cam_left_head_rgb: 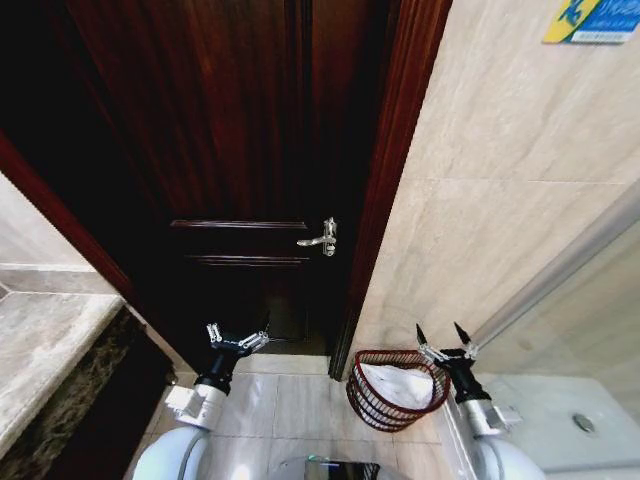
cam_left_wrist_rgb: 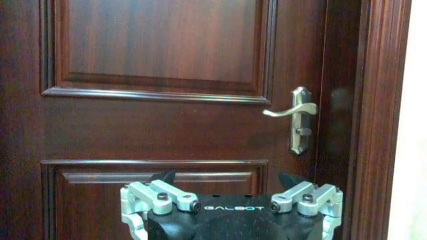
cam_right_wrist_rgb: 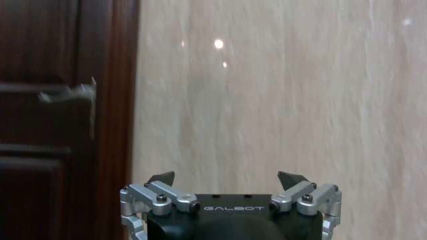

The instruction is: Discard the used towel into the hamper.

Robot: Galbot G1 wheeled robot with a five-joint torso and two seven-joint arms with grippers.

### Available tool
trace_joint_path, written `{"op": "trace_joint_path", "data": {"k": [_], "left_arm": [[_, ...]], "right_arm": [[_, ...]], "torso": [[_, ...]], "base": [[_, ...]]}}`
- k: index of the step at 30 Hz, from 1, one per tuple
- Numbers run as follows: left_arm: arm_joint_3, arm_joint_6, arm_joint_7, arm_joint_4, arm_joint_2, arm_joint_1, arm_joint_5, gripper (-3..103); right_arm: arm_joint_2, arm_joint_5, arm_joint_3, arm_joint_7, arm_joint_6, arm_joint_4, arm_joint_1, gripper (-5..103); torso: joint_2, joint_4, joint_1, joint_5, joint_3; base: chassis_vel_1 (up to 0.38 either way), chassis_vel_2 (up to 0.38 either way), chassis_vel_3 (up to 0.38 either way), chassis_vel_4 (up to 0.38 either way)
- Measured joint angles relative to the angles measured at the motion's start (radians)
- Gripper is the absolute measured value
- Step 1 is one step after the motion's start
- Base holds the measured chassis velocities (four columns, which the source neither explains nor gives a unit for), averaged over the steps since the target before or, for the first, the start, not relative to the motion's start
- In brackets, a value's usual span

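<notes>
- Head view: the hamper (cam_left_head_rgb: 398,388) stands on the floor tiles by the marble wall (cam_left_head_rgb: 500,200), a white towel (cam_left_head_rgb: 398,385) lying inside. The right gripper (cam_left_head_rgb: 446,338), released and holding nothing, hovers just beside its rim; the left gripper (cam_left_head_rgb: 240,336), also spread, faces the dark wooden door (cam_left_head_rgb: 240,150).
- Left wrist view: the left gripper's (cam_left_wrist_rgb: 227,179) 2 fingertips stand apart before the door, below its silver handle (cam_left_wrist_rgb: 293,112).
- Right wrist view: the right gripper (cam_right_wrist_rgb: 227,179) is spread wide, facing the wall.

"GALBOT" lettering, white on black, on left gripper (cam_left_wrist_rgb: 228,182) body, centred between finger mounts. Same "GALBOT" lettering on right gripper (cam_right_wrist_rgb: 228,181) body, same position. Blue-yellow sign (cam_left_head_rgb: 594,20) on tiled wall, high above right gripper; characters too small to read.
</notes>
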Motion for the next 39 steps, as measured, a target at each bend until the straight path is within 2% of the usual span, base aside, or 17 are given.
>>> {"op": "trace_joint_path", "data": {"k": [7,13,20,28,39], "left_arm": [[0.000,0.000,0.000,0.000,0.000,0.000,0.000,100],[0.000,0.000,0.000,0.000,0.000,0.000,0.000,100],[0.000,0.000,0.000,0.000,0.000,0.000,0.000,100],[0.000,0.000,0.000,0.000,0.000,0.000,0.000,100],[0.000,0.000,0.000,0.000,0.000,0.000,0.000,100]], "right_arm": [[0.012,0.004,-0.003,0.014,-0.022,0.152,-0.026,100],[0.013,0.002,-0.003,0.017,-0.028,0.198,-0.037,100],[0.028,-0.028,-0.020,0.005,0.007,0.220,-0.058,100],[0.034,-0.064,-0.024,0.027,0.063,0.234,-0.066,100],[0.037,-0.057,-0.036,0.045,0.092,0.218,-0.073,100]], "torso": [[0.000,0.0001,0.000,0.0001,0.000],[0.000,0.0001,0.000,0.0001,0.000],[0.000,0.0000,0.000,0.0001,0.000],[0.000,0.0000,0.000,0.0002,0.000],[0.000,0.0000,0.000,0.0001,0.000]], "base": [[0.000,0.000,0.000,0.000],[0.000,0.000,0.000,0.000],[0.000,0.000,0.000,0.000],[0.000,0.000,0.000,0.000],[0.000,0.000,0.000,0.000]]}}
